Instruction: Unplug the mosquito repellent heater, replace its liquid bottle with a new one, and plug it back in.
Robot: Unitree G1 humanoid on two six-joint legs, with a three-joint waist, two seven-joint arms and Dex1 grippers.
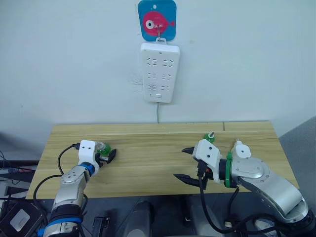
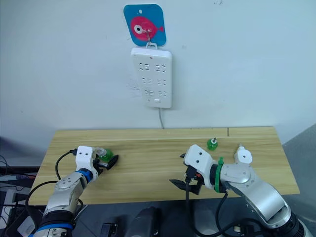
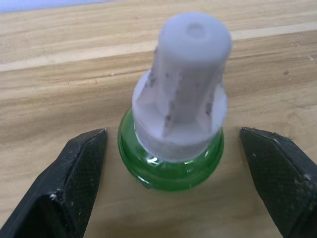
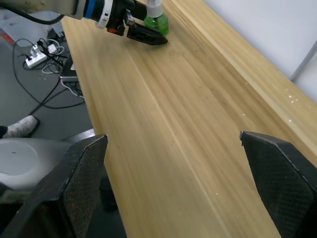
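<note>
Wood of a pale plank tabletop (image 1: 148, 158) is seen in the left eye view, below a long white multi-socket power strip (image 1: 159, 72) hung on the wall under a blue square hook plate with a pink fish (image 1: 157, 19). Near the table's left end, the tiny translucent green bottle with a white screw cap (image 1: 102, 147) is stood upright, its long axis vertical and cap upward. The left gripper (image 1: 109, 156) is laid low along the table with its forearm angled up from the near edge, fingers pointing right. On the right, the capless green bottle with a dark wick (image 1: 210, 138) is stood upright near the far edge, and the small white rounded plastic heater (image 1: 241, 149) is set just right of it. The right gripper (image 1: 186, 164) is pointed leftward, jaws spread wide and empty.

In the left wrist view, the capped bottle (image 3: 173, 148) is framed between two black fingers (image 3: 69, 183), which are held apart without touching it.

In the right wrist view, the spread right fingers (image 4: 74, 183) are aimed along the bare table toward the far left gripper (image 4: 143, 35) and capped bottle (image 4: 157, 20).
</note>
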